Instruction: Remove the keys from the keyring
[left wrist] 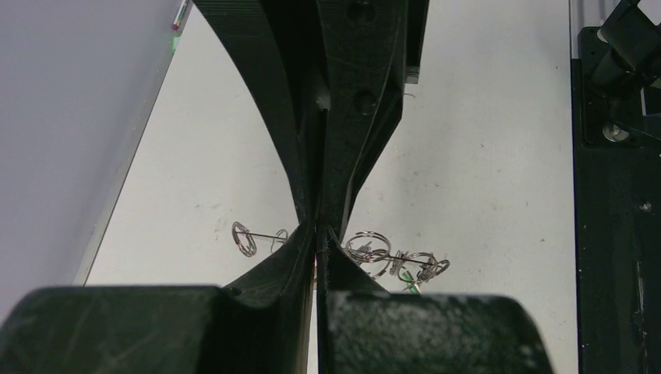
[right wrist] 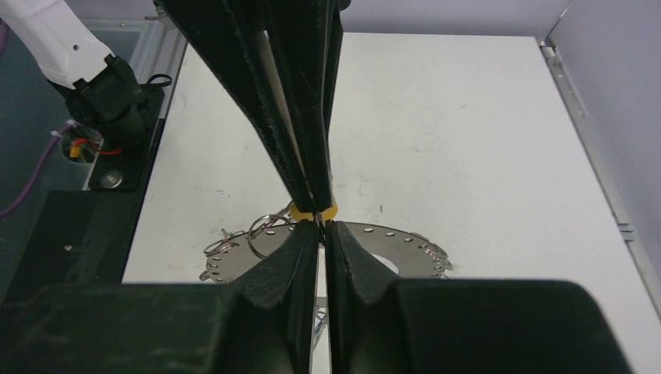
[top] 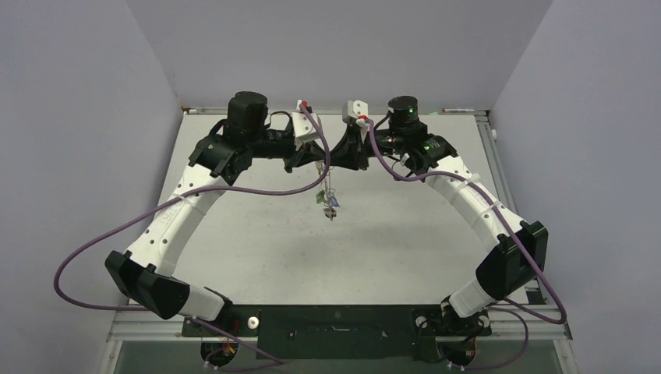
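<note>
While keyring [right wrist: 374,238] hangs above surface [top: 405,234], left tool [left wrist: 316,240] clamped shut; right tool [right wrist: 322,231] nearly closed at yellow key [right wrist: 316,210], grip unclear; tug crooked, you drop bundle.

Left pincer [left wrist: 316,238] closed, right pincer [right wrist: 322,231] closed, tip-to-tip

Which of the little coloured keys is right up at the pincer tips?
The yellow-headed key: its head sits at the right gripper's fingertips; the green-headed key hangs apart among small wire rings.
</note>
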`<state>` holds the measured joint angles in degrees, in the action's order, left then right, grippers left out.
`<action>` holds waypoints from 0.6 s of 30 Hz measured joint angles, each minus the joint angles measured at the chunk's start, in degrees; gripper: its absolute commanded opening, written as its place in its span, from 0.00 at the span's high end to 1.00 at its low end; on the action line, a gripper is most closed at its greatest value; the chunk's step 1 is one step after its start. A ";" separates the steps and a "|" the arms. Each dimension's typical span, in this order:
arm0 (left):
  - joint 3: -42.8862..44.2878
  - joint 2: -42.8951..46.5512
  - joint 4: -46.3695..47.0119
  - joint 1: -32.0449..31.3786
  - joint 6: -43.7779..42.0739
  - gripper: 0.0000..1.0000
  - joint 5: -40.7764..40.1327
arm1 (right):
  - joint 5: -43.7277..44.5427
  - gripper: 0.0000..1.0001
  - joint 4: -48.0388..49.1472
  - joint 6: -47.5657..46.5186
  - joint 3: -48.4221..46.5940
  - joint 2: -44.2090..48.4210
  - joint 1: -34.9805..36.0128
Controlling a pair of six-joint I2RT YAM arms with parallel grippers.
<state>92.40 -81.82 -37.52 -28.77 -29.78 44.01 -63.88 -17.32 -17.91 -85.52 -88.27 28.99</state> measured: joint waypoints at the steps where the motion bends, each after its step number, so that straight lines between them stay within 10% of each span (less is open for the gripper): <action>1: 0.07 -0.07 0.04 -0.02 0.00 1.00 -0.15 | -0.17 0.95 -0.26 -0.28 -0.11 -0.20 0.00; 18: 0.22 -0.17 1.44 0.90 1.27 1.00 -2.54 | 1.20 0.95 19.63 11.06 10.10 2.29 -1.20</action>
<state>92.62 -82.00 -36.07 -27.88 -28.51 41.47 -62.67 2.31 -6.85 -75.42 -85.97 27.79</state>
